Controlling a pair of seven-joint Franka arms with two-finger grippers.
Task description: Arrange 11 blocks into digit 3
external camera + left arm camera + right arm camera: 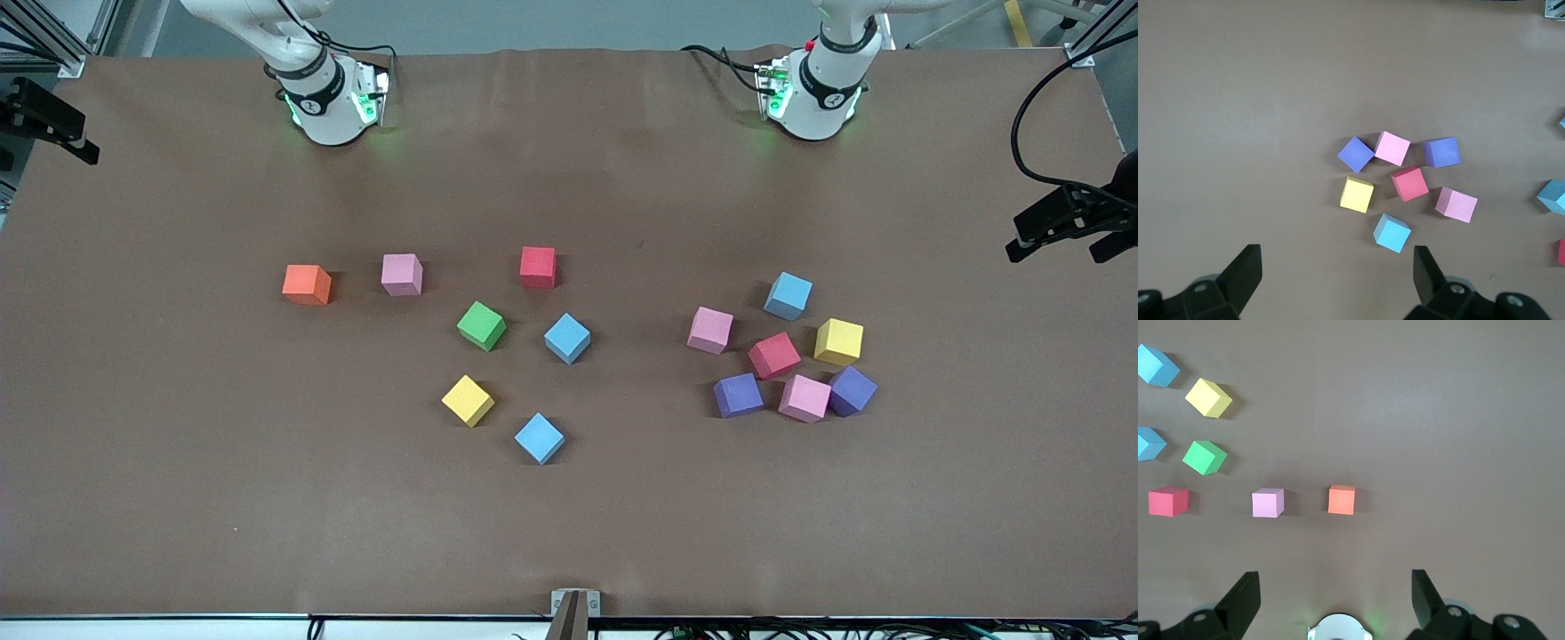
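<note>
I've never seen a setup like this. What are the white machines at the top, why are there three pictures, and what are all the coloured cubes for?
The white machines are two robot arms; their bases and black grippers show in the wide picture, taken from a high camera facing them. The other two pictures come from cameras on each arm's wrist, looking down past its gripper. The left gripper hangs open over a tight cluster of foam blocks: two purple blocks, a pink block, a red block and others. The right gripper hangs open over the looser spread, including the orange cube and green block. Nothing is held. All cubes lie scattered on the brown table; the digit 3 is not begun.
</note>
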